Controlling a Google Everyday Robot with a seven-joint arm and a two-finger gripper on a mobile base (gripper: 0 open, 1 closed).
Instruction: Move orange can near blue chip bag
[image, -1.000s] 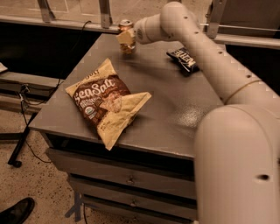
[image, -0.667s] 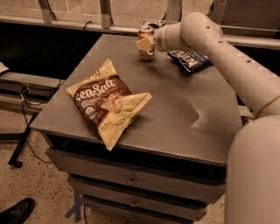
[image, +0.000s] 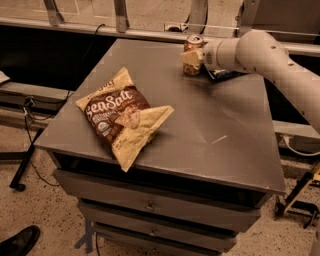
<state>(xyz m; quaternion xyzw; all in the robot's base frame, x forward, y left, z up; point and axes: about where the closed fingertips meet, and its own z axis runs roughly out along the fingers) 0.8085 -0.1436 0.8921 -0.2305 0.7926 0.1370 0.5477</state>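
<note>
The orange can (image: 193, 44) stands upright at the far side of the grey table (image: 200, 125), its silver top showing. My gripper (image: 191, 58) comes in from the right and is shut on the can's middle, with the can's base at or just above the tabletop. The blue chip bag (image: 223, 75) lies just right of the can. It is mostly hidden behind my wrist, and only a dark sliver shows.
A large tan-and-brown "Sea Salt" bag (image: 122, 116) lies on the table's left front part. My white arm (image: 270, 60) spans the table's back right corner. Metal rails (image: 120, 15) run behind the table. Drawers (image: 150, 205) sit below the front edge.
My gripper has carried the orange can to the right along the table's far side, up beside the blue chip bag. My wrist now covers most of the bag.
</note>
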